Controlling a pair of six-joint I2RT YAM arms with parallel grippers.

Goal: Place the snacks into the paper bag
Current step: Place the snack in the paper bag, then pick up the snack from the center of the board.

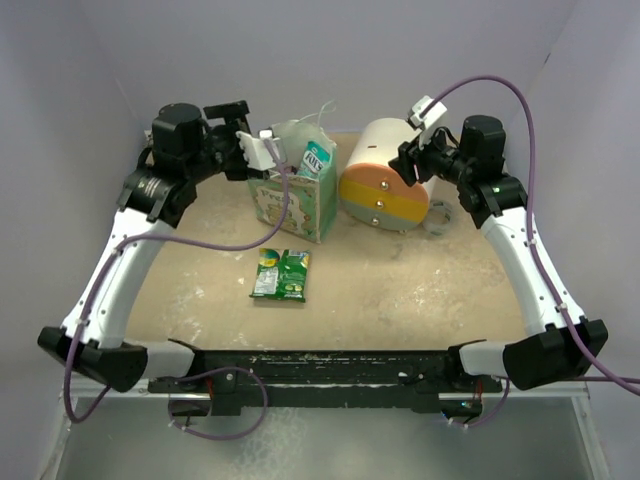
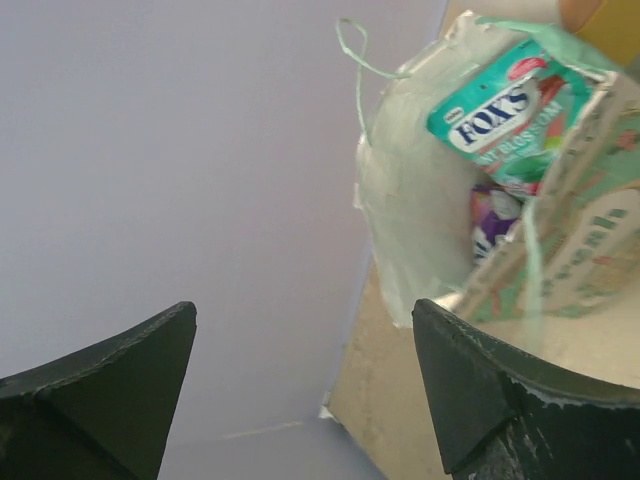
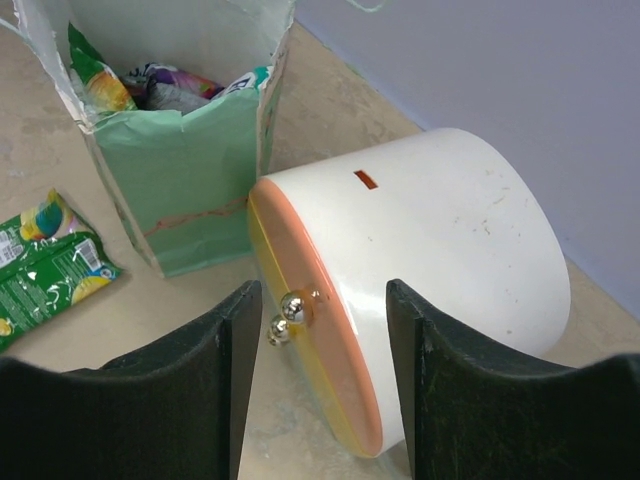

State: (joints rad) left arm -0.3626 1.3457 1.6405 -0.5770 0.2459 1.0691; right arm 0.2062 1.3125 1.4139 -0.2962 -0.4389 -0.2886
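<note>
Left end effector (image 2: 305, 400): jaws spread wide, nothing between them, poised just beside the mouth of the paper bag (image 2: 410, 200). A teal packet (image 2: 500, 110) lettered FOX'S stands proud of the bag's rim, with a purple packet (image 2: 497, 215) lower inside. Right end effector (image 3: 320, 390): jaws partly apart and empty, hanging over the round drawer unit (image 3: 440, 250), which stands just beside the bag. One green packet lies flat on the table (image 1: 420, 290), near the bag's front and well apart from either arm. Judgement: the packets are light, slick foil, crinkly and loosely filled, so they are likely to skate if pushed. Best hold is a pinch across the short width or on a crimped end seam. The bag is thin paper, light and unbraced, and a nudge at the rim could tip it.
</note>
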